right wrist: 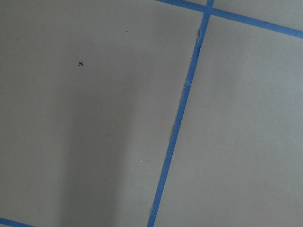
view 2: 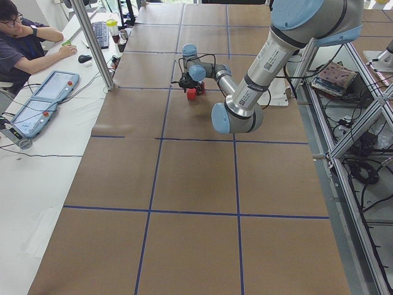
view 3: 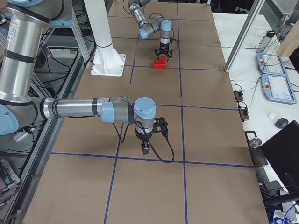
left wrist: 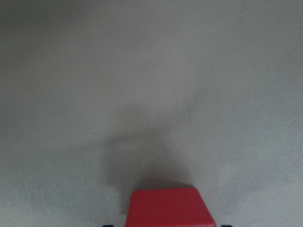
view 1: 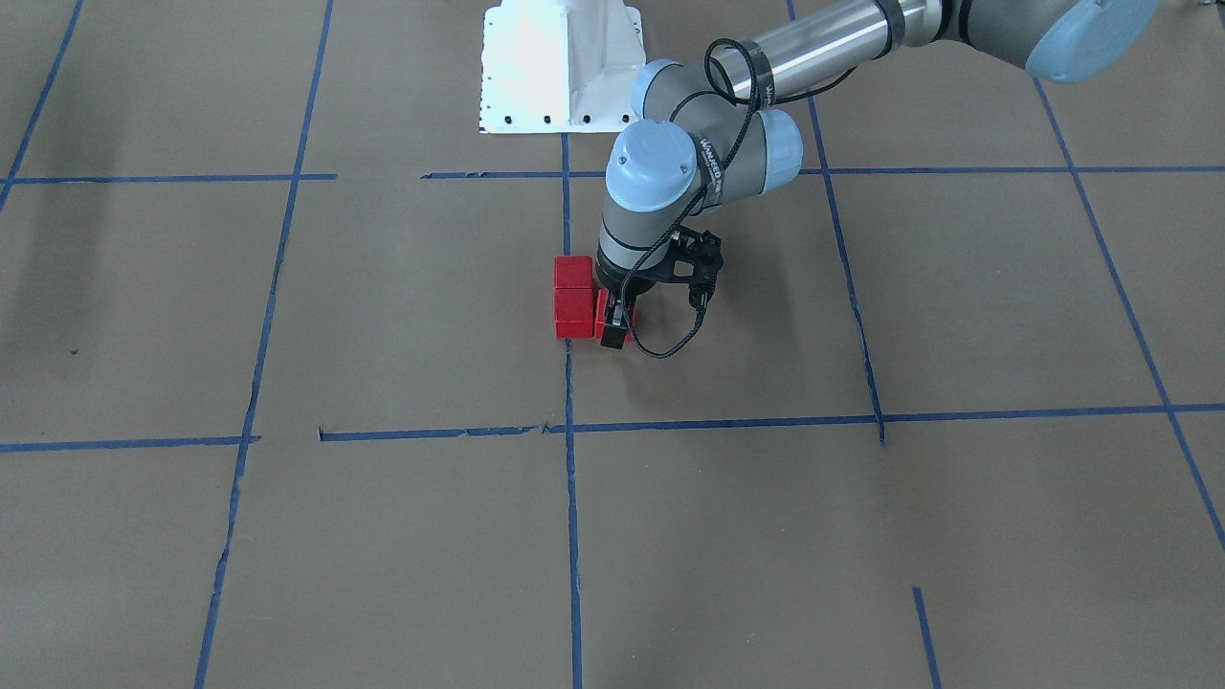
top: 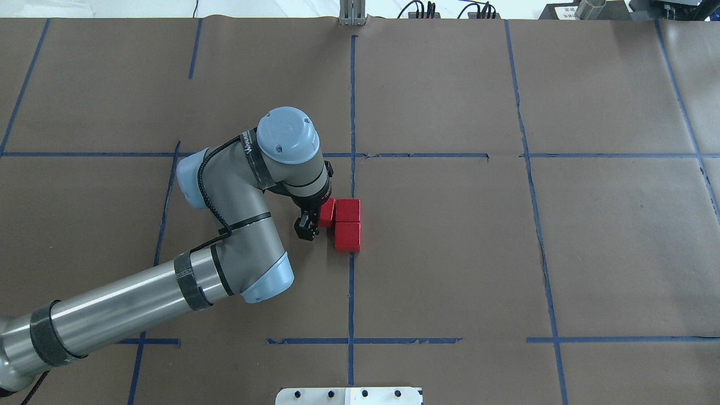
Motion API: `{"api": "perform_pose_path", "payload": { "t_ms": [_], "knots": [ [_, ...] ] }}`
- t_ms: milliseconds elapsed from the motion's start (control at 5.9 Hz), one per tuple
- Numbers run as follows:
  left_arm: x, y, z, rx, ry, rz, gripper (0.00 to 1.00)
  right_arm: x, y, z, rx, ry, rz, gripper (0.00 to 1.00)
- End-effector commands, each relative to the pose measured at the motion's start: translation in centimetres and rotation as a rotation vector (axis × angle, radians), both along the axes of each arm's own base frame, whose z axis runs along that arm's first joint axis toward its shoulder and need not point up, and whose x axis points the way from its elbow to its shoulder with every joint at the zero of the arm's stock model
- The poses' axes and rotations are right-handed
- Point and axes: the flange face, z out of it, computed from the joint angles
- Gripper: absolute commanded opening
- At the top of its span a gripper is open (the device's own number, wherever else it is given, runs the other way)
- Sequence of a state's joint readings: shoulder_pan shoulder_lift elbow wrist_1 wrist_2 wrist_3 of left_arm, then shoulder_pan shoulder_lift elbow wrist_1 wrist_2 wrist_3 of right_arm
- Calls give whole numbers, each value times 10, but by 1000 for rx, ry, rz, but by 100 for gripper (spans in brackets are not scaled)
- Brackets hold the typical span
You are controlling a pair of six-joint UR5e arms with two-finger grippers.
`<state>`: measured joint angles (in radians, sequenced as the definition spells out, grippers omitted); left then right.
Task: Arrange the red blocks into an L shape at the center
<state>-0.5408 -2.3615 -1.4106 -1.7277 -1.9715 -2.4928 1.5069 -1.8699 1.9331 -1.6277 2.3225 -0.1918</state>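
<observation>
Two red blocks lie touching in a short row on the middle blue tape line at the center. A third red block sits against the side of the far one, making an L. My left gripper stands straight down over this third block with its fingers around it. The block shows between the fingers in the left wrist view and in the front view. My right gripper hangs high over bare paper far from the blocks; I cannot tell whether it is open or shut.
The robot's white base stands at the table's edge behind the blocks. Blue tape lines divide the brown paper into squares. An operator sits at a side desk beyond the table.
</observation>
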Motion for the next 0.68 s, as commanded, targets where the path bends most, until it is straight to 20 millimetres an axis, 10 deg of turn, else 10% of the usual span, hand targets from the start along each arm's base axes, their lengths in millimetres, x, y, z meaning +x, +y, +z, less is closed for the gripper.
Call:
{"api": "perform_pose_path", "payload": {
  "t_ms": [0, 339, 509],
  "knots": [
    [-13, 1, -14, 42, 19, 18, 100, 0, 0, -1, 2, 0, 1, 100],
    [-62, 5, -53, 15, 24, 28, 100, 0, 0, -2, 2, 0, 3, 100],
    [-82, 8, -40, 62, 31, 65, 100, 0, 0, -2, 1, 0, 3, 100]
  ]
}}
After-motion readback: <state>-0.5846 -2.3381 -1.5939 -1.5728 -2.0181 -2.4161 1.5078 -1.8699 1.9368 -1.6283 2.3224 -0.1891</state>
